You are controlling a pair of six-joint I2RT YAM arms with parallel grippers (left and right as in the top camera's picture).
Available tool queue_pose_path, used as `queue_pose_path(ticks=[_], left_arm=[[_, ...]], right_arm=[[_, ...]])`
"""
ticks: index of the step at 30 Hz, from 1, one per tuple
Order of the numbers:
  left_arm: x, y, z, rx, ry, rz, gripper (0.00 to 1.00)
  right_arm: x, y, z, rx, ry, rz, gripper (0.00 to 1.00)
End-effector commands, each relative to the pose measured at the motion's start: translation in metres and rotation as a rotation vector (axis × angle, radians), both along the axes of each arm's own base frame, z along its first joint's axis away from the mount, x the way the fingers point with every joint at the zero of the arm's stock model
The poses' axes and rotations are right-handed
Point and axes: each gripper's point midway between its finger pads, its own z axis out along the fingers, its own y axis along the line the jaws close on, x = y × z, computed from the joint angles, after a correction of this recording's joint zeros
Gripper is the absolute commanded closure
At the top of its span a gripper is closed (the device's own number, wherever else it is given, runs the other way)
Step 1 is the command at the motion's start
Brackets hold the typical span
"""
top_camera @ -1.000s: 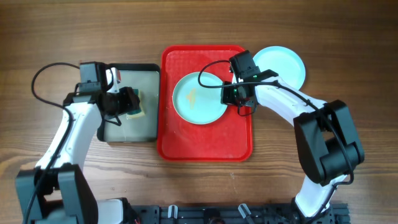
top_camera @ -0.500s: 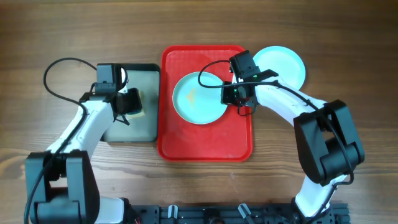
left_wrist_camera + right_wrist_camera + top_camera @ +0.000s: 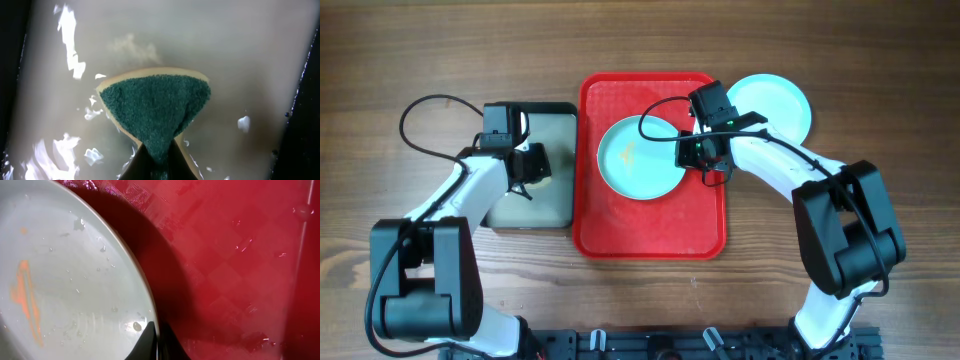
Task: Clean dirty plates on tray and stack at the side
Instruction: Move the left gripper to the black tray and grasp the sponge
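A pale mint plate [image 3: 640, 157] with an orange smear [image 3: 27, 300] lies on the red tray [image 3: 650, 225]. My right gripper [image 3: 705, 150] is shut on that plate's right rim; in the right wrist view the jaws [image 3: 157, 337] pinch the plate [image 3: 65, 280] edge over the tray [image 3: 240, 255]. A second mint plate [image 3: 772, 105] rests on the table to the right of the tray. My left gripper [image 3: 528, 165] is shut on a green-faced sponge [image 3: 155, 107], whose near end bunches between the gripper [image 3: 159, 152] jaws.
The sponge sits in a black-rimmed tray [image 3: 555, 130] with a wet grey inside [image 3: 240, 60], directly left of the red tray. The wooden table [image 3: 880, 90] surrounds both. The arm bases stand at the front edge.
My left gripper has moved right over the sponge and closed on it. The right arm and the plate it holds have not moved.
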Motion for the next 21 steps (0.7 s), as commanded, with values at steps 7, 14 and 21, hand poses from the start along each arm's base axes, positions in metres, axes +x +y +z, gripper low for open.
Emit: queue_pose_path(ticks=[7, 14, 21], left_arm=[[0.0, -0.031, 0.069, -0.165, -0.158, -0.081, 0.96], [-0.005, -0.031, 0.067, -0.162, -0.138, -0.086, 0.96], [-0.006, -0.031, 0.066, -0.158, -0.131, -0.083, 0.96]], right_arm=[[0.0, -0.003, 0.001, -0.018, -0.002, -0.015, 0.96], [-0.001, -0.004, 0.001, -0.021, 0.003, -0.016, 0.96], [0.0, -0.006, 0.0, -0.031, -0.002, -0.019, 0.96]])
